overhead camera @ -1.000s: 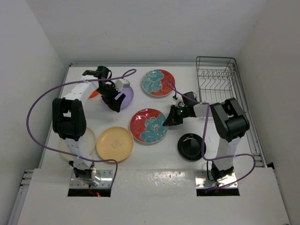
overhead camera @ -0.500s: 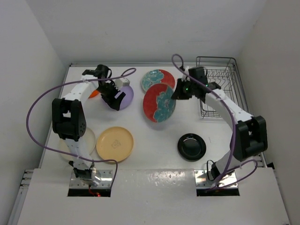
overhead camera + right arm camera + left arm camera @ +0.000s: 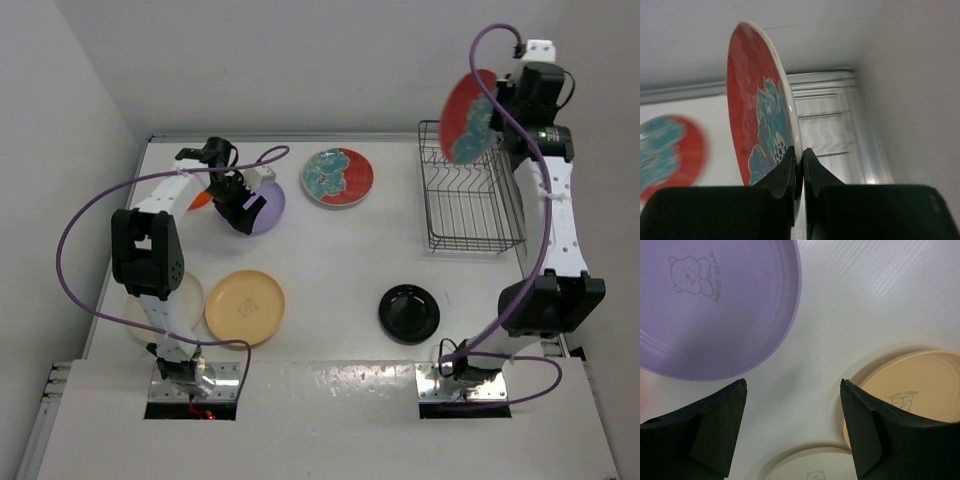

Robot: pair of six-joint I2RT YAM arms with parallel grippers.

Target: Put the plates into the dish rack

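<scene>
My right gripper (image 3: 497,108) is shut on the rim of a red plate with teal flowers (image 3: 468,118), held on edge high above the dish rack (image 3: 470,200). The right wrist view shows the fingers pinching that plate (image 3: 760,125) at its lower edge, gripper (image 3: 800,152). A second red floral plate (image 3: 338,176) lies flat left of the rack. My left gripper (image 3: 793,385) hangs open over bare table beside the lavender plate (image 3: 715,305). A pale yellow plate (image 3: 244,307), a cream plate (image 3: 165,305) and a black plate (image 3: 408,312) lie nearer the front.
A small orange plate (image 3: 200,199) peeks out behind the left arm. Purple cables (image 3: 75,240) loop beside both arms. White walls close in the table, and the right wall stands just beyond the rack.
The right arm has lifted the red floral plate off the table's middle, swung it right and raised it on edge above the rack. The left arm has stayed put.
</scene>
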